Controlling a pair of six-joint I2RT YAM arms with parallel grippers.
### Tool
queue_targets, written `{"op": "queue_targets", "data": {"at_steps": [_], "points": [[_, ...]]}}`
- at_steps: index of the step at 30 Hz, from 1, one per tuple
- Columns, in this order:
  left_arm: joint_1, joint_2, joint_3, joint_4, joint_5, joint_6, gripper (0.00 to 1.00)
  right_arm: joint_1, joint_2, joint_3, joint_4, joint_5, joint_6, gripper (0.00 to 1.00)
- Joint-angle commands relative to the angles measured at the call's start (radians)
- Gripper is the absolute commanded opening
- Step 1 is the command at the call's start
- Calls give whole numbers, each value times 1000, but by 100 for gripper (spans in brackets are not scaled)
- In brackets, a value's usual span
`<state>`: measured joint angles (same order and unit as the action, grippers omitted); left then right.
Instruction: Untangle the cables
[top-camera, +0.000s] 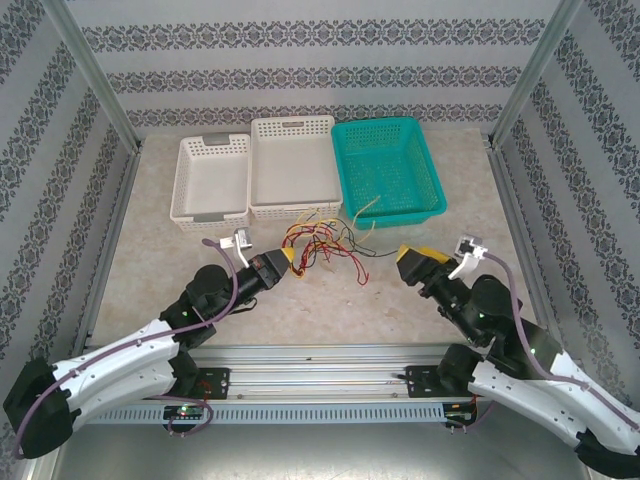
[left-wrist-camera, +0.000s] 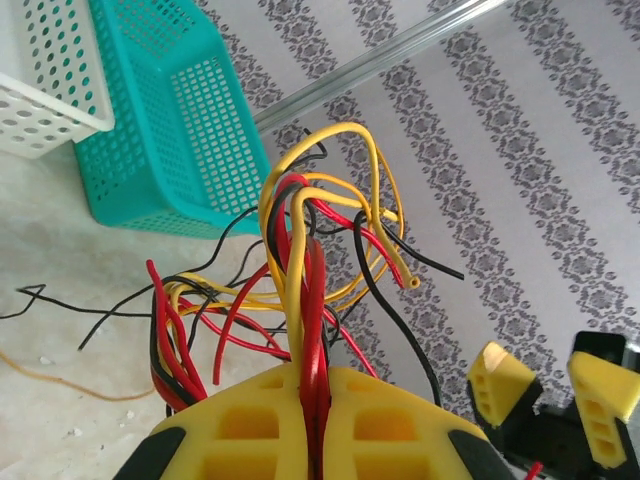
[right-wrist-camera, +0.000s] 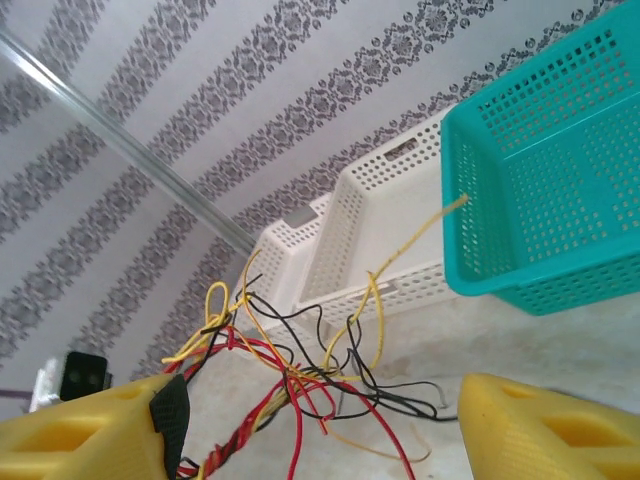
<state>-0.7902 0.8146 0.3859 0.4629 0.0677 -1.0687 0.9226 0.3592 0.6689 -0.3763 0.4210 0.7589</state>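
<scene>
In the top view, the cables (top-camera: 322, 243) sit knotted at mid-frame on the worktop (top-camera: 330, 310), just below the white baskets (top-camera: 292, 122) and the teal basket (top-camera: 385, 122). The left end effector (top-camera: 285, 263) is clamped on the knot's left side. The right end effector (top-camera: 408, 262) stands open just to the knot's right, holding nothing. With that side unanchored, we judge a leftward pull would drag the whole knot rather than loosen it.

The left wrist view adds what the top view cannot resolve. The closed left end effector (left-wrist-camera: 312, 385) pinches several red and yellow strands together, so pulling them as one could tighten the tangle. At lower right, the right end effector (left-wrist-camera: 555, 395) shows its jaws apart.

The right wrist view looks out between open fingers (right-wrist-camera: 90, 430). In the upper right, one yellow strand reaches the teal basket's (right-wrist-camera: 545, 150) wall. We cannot tell whether it threads the mesh. If so, it could snag and tug the basket.
</scene>
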Motion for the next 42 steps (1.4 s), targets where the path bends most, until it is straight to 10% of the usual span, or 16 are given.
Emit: {"op": "queue_targets", "data": {"at_steps": [1,8,42], "points": [[6,10,54,-80,25,44,0,4,160,60,-71,-70,-174,72],[6,25,90,-130,87,67,0,4,446,163,-28,-205,-354,66],[6,-3,90,-144,110,69,0,-190,547,18,201,-464,-308,44]]}}
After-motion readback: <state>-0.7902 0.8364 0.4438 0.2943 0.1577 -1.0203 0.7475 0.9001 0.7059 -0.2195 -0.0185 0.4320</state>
